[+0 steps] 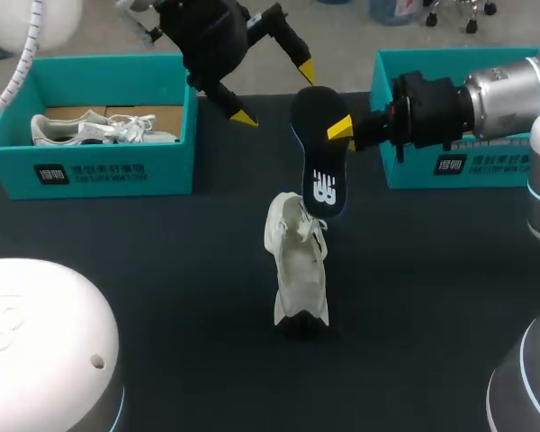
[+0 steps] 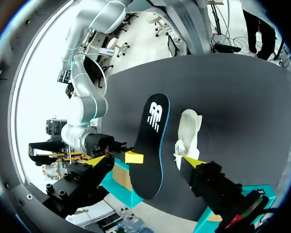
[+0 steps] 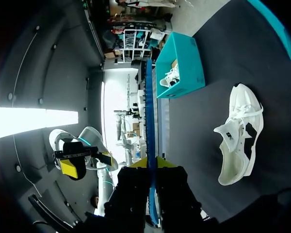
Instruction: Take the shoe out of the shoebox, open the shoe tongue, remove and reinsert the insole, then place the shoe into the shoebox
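A black insole [image 1: 317,148] with a blue edge hangs above the table, and my right gripper [image 1: 342,129] is shut on its side near the upper end. In the right wrist view the insole [image 3: 150,111] shows edge-on between the right gripper's [image 3: 151,165] fingers. My left gripper [image 1: 274,94] is open just behind and left of the insole's upper end, not touching it. In the left wrist view the insole [image 2: 153,141] lies in the wide gap of the left gripper [image 2: 145,160]. The white shoe [image 1: 299,261] rests on the dark table under the insole's lower end, its opening showing [image 3: 240,136].
A teal shoebox [image 1: 99,171] at the back left holds a second white shoe [image 1: 99,129]. Another teal box [image 1: 459,166] stands at the back right behind my right arm. Dark table surface [image 1: 162,243] stretches around the shoe.
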Motion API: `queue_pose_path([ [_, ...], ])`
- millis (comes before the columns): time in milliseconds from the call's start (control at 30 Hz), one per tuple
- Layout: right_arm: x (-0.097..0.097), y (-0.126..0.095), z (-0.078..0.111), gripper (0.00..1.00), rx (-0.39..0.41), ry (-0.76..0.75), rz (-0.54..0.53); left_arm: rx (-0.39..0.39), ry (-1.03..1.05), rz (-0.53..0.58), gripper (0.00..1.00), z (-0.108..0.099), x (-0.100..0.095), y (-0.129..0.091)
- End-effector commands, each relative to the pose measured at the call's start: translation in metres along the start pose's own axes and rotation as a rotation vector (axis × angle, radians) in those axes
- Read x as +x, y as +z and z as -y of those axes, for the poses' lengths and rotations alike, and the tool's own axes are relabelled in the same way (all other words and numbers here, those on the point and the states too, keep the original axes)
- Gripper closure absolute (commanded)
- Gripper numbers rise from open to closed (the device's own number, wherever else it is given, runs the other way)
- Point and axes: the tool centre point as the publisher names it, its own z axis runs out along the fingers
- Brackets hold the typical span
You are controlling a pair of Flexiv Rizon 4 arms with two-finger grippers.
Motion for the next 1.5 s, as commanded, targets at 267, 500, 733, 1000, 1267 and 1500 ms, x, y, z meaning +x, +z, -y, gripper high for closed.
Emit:
queue_pose_path([
  [267,-0.002,0.001,0.004,1.0,-0.001,0.006,0.014,-0.004,-0.031,-0.238,0.0,-0.005,-0.003,0.001],
  [500,-0.002,0.008,0.008,1.0,0.013,0.01,0.009,-0.032,0.045,-0.341,0.0,-0.018,-0.009,0.007],
  [733,-0.003,0.011,0.011,1.0,0.014,0.012,0.005,-0.021,0.055,-0.387,0.0,-0.025,-0.018,0.006],
  [1000,-0.004,0.014,0.012,1.0,0.018,0.015,0.003,0.005,0.109,-0.471,0.0,-0.022,-0.027,0.014],
  [1267,-0.005,0.017,0.013,1.0,0.026,0.018,0.002,-0.011,0.131,-0.502,0.0,-0.02,-0.032,0.019],
  [1500,-0.005,0.017,0.013,1.0,0.031,0.017,0.002,-0.016,0.132,-0.498,0.0,-0.019,-0.033,0.02],
])
